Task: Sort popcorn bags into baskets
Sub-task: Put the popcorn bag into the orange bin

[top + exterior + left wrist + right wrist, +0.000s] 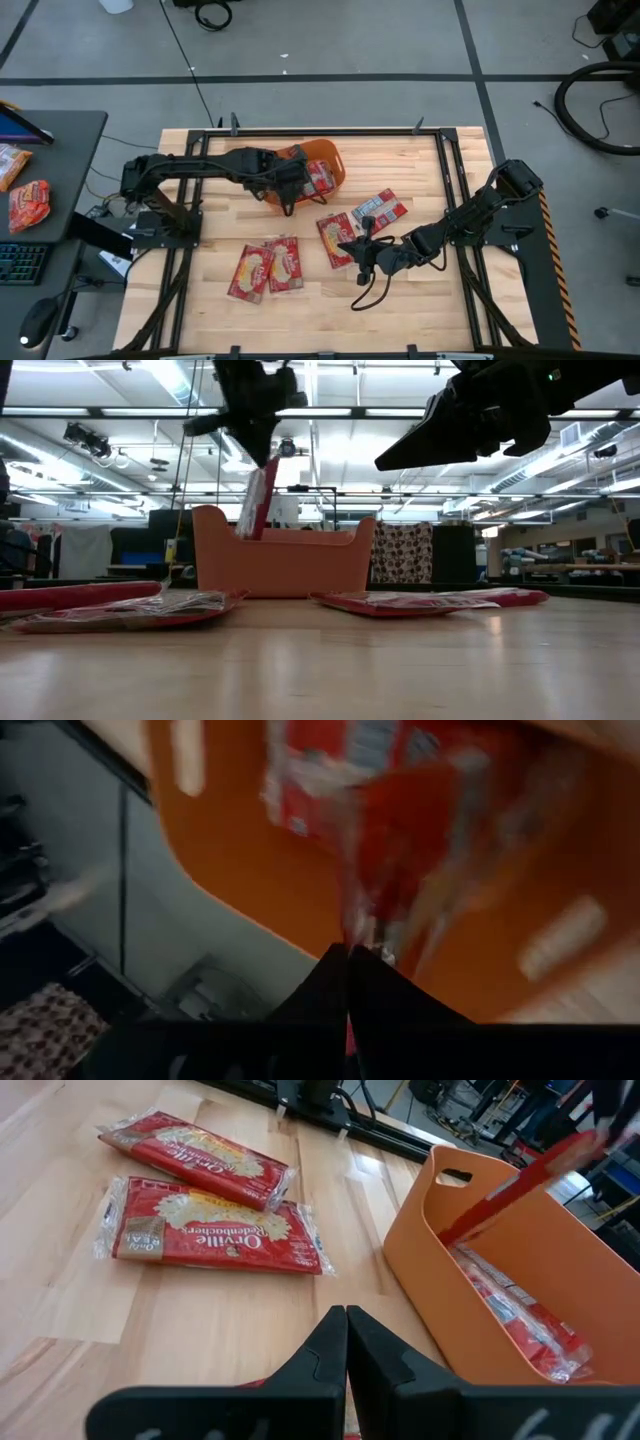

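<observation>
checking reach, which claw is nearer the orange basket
Left. The left claw is over the orange basket, shut on a popcorn bag above it. The right claw is shut, out over the table.

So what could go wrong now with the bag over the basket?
The left gripper pinches one bag only by its top edge, so it might slip out early. That bag hangs near the basket wall, so it could catch the rim and land outside. The right gripper, shut, hovers well above the table bags and might nudge them if lowered.
</observation>
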Controlling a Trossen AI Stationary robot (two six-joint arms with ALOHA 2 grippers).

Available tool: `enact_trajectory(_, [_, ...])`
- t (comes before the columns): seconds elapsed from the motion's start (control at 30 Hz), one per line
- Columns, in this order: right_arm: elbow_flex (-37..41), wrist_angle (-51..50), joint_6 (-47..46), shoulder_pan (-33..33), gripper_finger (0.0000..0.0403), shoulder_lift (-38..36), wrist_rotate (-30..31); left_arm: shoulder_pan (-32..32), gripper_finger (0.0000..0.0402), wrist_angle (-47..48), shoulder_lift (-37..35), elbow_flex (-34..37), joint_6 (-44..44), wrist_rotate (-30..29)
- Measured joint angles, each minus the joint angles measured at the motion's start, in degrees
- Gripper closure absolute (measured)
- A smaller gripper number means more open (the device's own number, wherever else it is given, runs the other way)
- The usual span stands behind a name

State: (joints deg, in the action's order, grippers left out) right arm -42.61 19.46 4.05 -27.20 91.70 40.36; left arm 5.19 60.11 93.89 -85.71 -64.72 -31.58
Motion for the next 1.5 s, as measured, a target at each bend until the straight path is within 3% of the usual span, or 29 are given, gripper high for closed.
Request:
enact_trajectory(0.13, [0.0,-0.1,-0.1,0.0,0.0392,0.0,0.0,0.8,0.0395,-7.0,0.7,0.0,3.8,0.3])
enact_trajectory(0.33, [0.0,-0.2,-0.5,0.0,0.0392,0.0,-1.3,1.5,0.0388,-9.8,2.6,0.1,8.7,0.3])
enact_trajectory(0.73, [0.0,-1.0,-1.5,0.0,0.0392,0.0,-1.4,-0.8,0.0256,-11.7,3.6,0.1,16.4,0.9])
enact_trajectory(0.87, [0.0,-1.2,-1.6,0.0,0.0392,0.0,-1.4,-2.6,0.0232,-10.9,2.6,0.1,20.4,5.9])
enact_trajectory(1.03, [0.0,-1.7,-2.3,-0.2,0.0392,0.0,-1.4,-5.2,0.0230,-8.6,1.2,0.0,36.0,15.7])
enact_trajectory(1.2, [0.0,-2.1,-3.1,-0.2,0.0392,0.0,-1.4,-9.5,0.0230,-2.2,1.1,0.0,56.6,17.1])
enact_trajectory(1.33, [0.0,-1.6,-3.3,-0.2,0.0392,0.0,-1.4,-13.2,0.0230,2.5,1.1,0.0,66.4,22.7])
enact_trajectory(1.5, [0.0,-1.6,-4.4,0.0,0.0392,0.0,-2.5,-18.4,0.0230,4.9,1.1,0.0,76.7,22.9])
